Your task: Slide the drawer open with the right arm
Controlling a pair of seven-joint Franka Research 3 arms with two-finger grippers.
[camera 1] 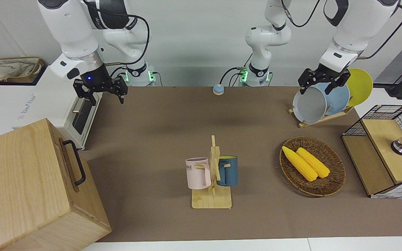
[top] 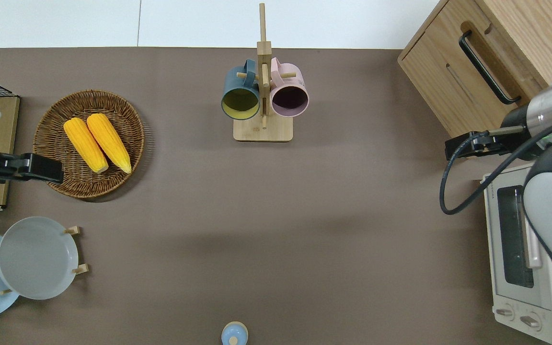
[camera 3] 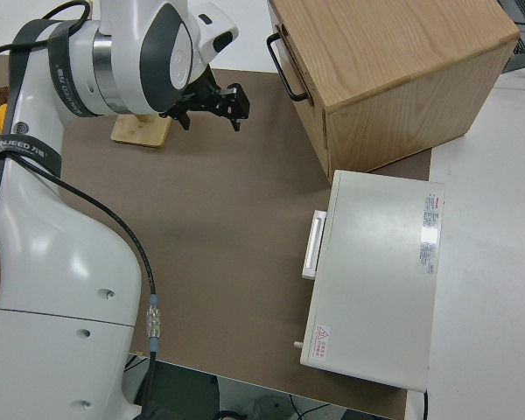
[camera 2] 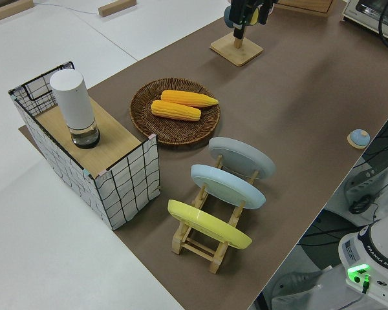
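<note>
The pink mug point(camera 1: 198, 173) on the wooden mug tree point(camera 1: 214, 181) carries dark lettering, of which only "ME" can be read; a blue mug point(camera 1: 228, 170) hangs on the tree's other peg. The white toaster oven point(camera 3: 376, 280) bears grey print on its top and a red warning triangle at one corner, neither readable.

A brown mat point(top: 276, 206) covers the white desk point(top: 199, 21), and a pale wall stands at the robots' back.

The right gripper point(camera 1: 100, 91), blue light on its wrist, hangs with its fingers spread apart and nothing between them, over the mat beside the toaster oven's front and the near corner of the big pale-wood box point(camera 1: 26, 188), touching neither. The drawer point(top: 467, 79) sits flush in that box at the right arm's end of the desk, farther from the robots than the oven, its black bar handle point(top: 487, 67) untouched.

The left arm is parked, its gripper point(camera 1: 321, 82) likewise spread and empty.

Toward the left arm's end are a wicker basket point(camera 1: 333, 181) holding two corn cobs point(camera 1: 305, 163), a rack of plates point(camera 2: 223, 190), and a wire-mesh box point(camera 2: 126, 177).
</note>
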